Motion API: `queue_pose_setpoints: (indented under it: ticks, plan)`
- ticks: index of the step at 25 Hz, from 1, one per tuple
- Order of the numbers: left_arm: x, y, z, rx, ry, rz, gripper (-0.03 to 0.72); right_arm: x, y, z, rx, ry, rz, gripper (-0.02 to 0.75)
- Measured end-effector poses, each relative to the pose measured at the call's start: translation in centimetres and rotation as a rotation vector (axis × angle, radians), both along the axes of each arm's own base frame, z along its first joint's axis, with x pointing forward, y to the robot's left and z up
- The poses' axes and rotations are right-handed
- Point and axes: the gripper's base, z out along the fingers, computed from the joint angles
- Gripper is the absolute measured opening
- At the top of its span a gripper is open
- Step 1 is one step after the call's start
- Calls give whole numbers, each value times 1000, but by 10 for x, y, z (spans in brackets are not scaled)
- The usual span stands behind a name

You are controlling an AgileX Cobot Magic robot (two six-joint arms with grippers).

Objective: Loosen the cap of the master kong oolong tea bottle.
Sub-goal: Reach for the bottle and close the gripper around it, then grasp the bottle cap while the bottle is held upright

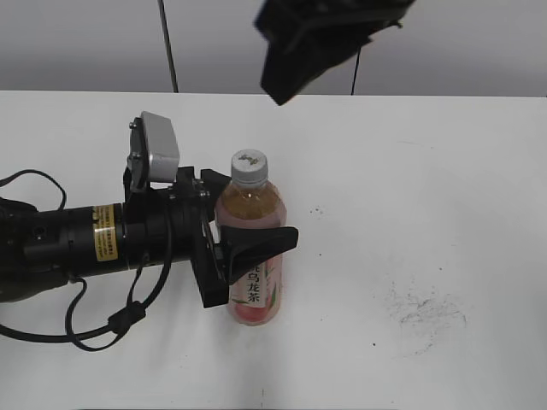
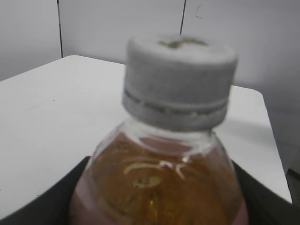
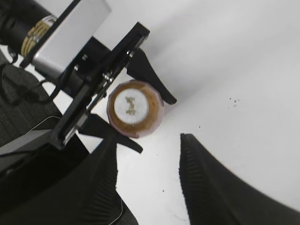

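Observation:
The master kong oolong tea bottle [image 1: 251,256] stands upright on the white table, amber tea showing above its pink label. Its light-grey cap [image 1: 249,167] sits on the neck. My left gripper [image 1: 267,224] reaches in from the left and is shut on the bottle's body, one black finger on each side. In the left wrist view the cap [image 2: 180,79] fills the upper middle of the frame and dark fingers [image 2: 42,208] flank the bottle [image 2: 159,183]. My right gripper [image 3: 149,140] hangs high above, open with nothing between its fingers. From there the cap [image 3: 131,105] lies below and ahead of the fingertips.
The left arm's black body and cables [image 1: 60,248] lie across the table's left side. The table's [image 1: 427,213] far edge meets a grey wall. Faint scuff marks [image 1: 423,312] mark the right part of the table top. The right arm's dark bulk [image 1: 320,38] hangs at the top.

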Motion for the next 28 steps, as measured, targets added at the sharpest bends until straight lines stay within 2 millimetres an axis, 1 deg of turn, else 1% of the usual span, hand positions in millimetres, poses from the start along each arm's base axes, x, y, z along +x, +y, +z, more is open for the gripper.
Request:
queue_pose_setpoints:
  ticks: [4, 8, 10, 18, 23, 28]
  plan:
    - [0, 0, 0, 0, 0, -1, 446, 5, 34, -9, -3, 36, -99, 374]
    - [0, 0, 0, 0, 0, -1, 446, 5, 51, -25, -30, 74, -123, 389]
    - [0, 0, 0, 1, -1, -1, 446, 6, 53, -29, -35, 85, -136, 389]
    - [0, 0, 0, 1, -1, -1, 446, 9, 50, -29, -47, 76, -249, 391]
    - [0, 0, 0, 0, -1, 0, 446, 10, 50, -30, -42, 86, -289, 410]
    - [0, 0, 0, 0, -1, 0, 446, 14, 55, -42, -66, 103, -292, 412]
